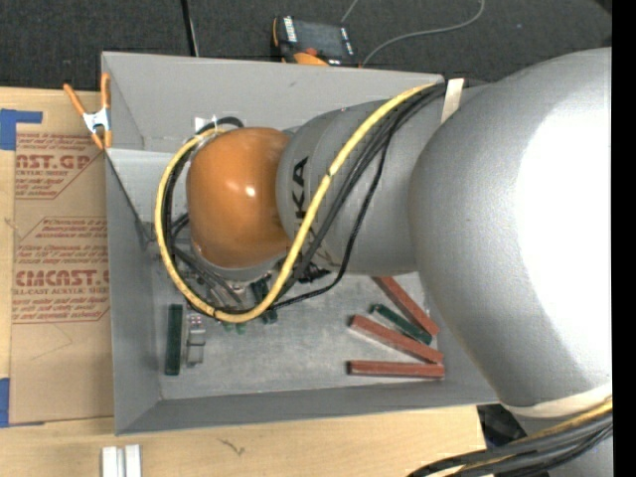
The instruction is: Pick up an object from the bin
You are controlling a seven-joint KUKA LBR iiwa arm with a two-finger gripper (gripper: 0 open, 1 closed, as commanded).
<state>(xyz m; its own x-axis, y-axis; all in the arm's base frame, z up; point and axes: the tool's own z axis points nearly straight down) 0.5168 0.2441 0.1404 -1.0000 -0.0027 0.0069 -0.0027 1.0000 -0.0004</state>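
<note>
Gripper (221, 304) low in the bin, nothing visibly taken yet.

Nearest us, at the lower right of the frame, we see a cluster of red-brown sticks (396, 369) with one green stick (402, 324) among them; at lower left a dark green strip (174, 339) lies beside a small grey piece (196, 343). Just above and right of that pair hangs the gripper, hidden under the arm's orange cover (234, 197) (so we cannot tell whether it is open or closed). We judge this the approach step: the next move calls for settling over one of that left-hand pair, closing on it, and lifting clear of the bin wall (134, 296).
</note>
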